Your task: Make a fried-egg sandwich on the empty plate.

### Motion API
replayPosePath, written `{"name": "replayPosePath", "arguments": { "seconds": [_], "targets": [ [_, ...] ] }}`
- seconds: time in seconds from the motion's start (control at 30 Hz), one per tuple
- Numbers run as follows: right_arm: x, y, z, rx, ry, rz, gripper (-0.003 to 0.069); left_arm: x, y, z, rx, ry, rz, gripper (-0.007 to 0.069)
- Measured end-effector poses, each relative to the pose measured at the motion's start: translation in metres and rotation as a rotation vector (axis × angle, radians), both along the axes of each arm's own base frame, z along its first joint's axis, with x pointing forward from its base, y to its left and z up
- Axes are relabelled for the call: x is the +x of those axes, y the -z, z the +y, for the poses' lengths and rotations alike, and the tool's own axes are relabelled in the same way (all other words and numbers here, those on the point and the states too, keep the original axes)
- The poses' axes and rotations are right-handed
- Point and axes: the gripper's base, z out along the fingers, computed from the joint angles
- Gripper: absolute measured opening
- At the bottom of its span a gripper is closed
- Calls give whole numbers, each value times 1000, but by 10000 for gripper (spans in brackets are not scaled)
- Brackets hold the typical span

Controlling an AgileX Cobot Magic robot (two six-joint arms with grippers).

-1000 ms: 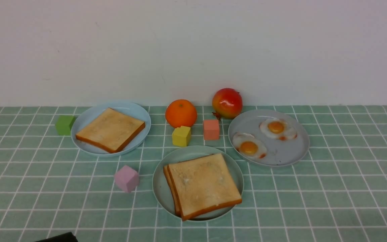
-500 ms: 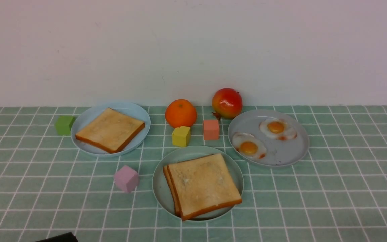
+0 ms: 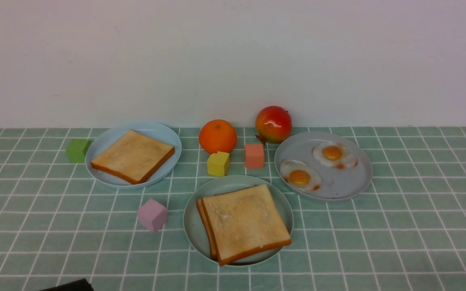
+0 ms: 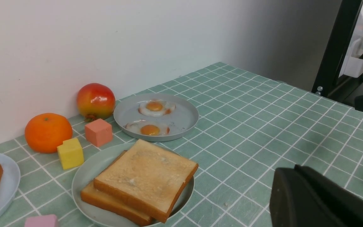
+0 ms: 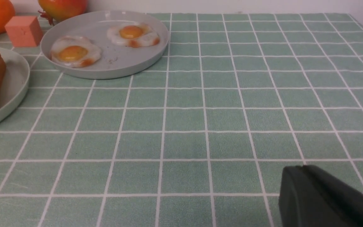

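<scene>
Two golden toast slices (image 3: pixel 243 220) lie stacked on the mint-green plate (image 3: pixel 194 210) at front centre; no egg shows between them. The stack (image 4: pixel 143 178) and plate (image 4: pixel 83 170) also show in the left wrist view. Two fried eggs (image 3: pixel 299 178) (image 3: pixel 333 153) lie on the grey plate (image 3: pixel 338 184) to the right. One toast slice (image 3: pixel 132 155) lies on the pale blue plate (image 3: pixel 152 131) at the left. My left gripper (image 4: pixel 290 170) is shut and empty, near the table's front. My right gripper (image 5: pixel 299 168) is shut and empty, over bare cloth right of the plates.
An orange (image 3: pixel 218 136) and a red fruit (image 3: pixel 273 123) stand by the back wall. A yellow block (image 3: pixel 218 163) and a salmon block (image 3: pixel 254 155) sit behind the mint-green plate. A pink block (image 3: pixel 152 215) lies left of it, a green block (image 3: pixel 77 150) at far left.
</scene>
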Motion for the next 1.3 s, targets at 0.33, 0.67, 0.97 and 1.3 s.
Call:
{"name": "replayPosePath", "arguments": {
  "seconds": [0.33, 0.67, 0.97, 1.3],
  "targets": [
    [0, 0, 0, 0, 0, 1, 1, 1, 5, 1, 5, -16, 5, 10],
    [0, 0, 0, 0, 0, 1, 7, 3, 47, 44, -187, -573, 8, -13],
    [0, 0, 0, -1, 0, 0, 15, 1, 101, 56, -95, -835, 326, -13],
    [0, 0, 0, -1, 0, 0, 28, 1, 101, 56, -93, -836, 334, -13]
  ]
}}
